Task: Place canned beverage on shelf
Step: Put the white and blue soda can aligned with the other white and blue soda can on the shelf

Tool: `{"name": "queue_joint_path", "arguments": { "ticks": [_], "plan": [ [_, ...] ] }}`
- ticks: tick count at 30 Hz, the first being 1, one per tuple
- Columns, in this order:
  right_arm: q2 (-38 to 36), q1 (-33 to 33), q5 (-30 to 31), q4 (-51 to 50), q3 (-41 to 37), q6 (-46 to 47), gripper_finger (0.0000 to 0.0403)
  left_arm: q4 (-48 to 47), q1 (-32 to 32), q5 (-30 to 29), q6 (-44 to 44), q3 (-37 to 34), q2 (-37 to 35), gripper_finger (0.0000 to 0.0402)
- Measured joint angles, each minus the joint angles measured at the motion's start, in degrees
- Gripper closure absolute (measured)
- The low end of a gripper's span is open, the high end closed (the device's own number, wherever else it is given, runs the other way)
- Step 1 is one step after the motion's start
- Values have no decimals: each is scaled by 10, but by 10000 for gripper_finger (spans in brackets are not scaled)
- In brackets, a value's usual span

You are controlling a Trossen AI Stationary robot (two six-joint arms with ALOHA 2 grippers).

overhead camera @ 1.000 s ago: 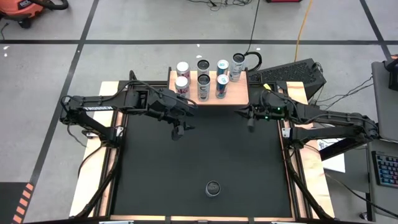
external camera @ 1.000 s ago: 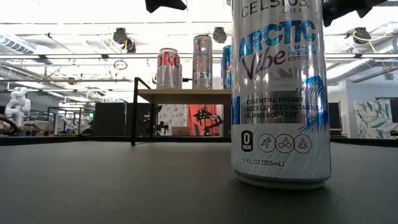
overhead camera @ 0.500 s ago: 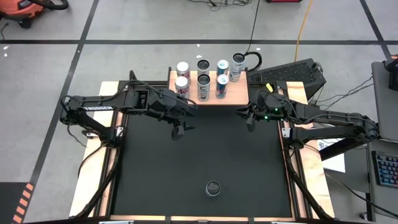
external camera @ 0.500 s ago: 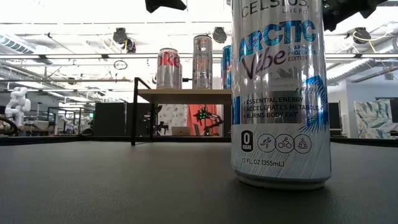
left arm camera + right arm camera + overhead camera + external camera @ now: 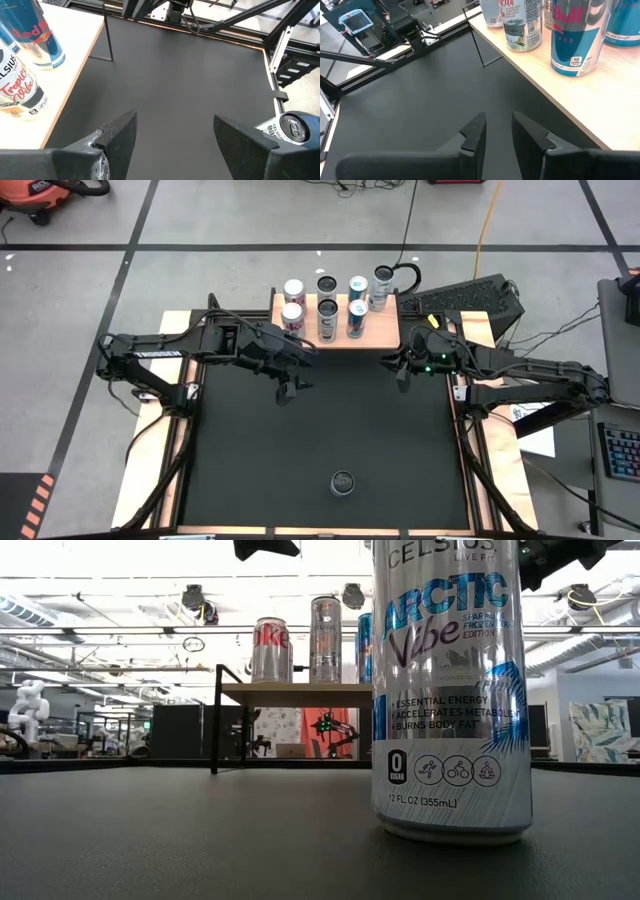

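Shelf: the shelf (image 5: 385,330) stands at the far edge of the black surface (image 5: 250,460). Seven cans (image 5: 327,320) stand on it.
Last can: one can (image 5: 343,482) stands alone near the front edge, well apart from both arms.
Left claw: the left claw (image 5: 290,390) hangs near the shelf, spread wide, holding nothing.
Right claw: the right claw (image 5: 401,377) is just beside the shelf, a small gap between its fingers, empty.
Left to do: I think someone must fetch the last can and put it up.
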Motion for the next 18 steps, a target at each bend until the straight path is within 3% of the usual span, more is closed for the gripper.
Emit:
{"name": "queue_joint_path", "arguments": {
  "ticks": [9, 13, 18],
  "plan": [
    [0, -7, -1, 18, 0, 7, 325, -1, 0, 0, 0, 0, 0, 134],
    [0, -6, -48, 17, 0, 63, 324, -1, 0, 0, 0, 0, 0, 134],
    [0, -7, -61, 17, 0, 67, 282, -1, 0, 0, 0, 0, 0, 134]
  ]
}}
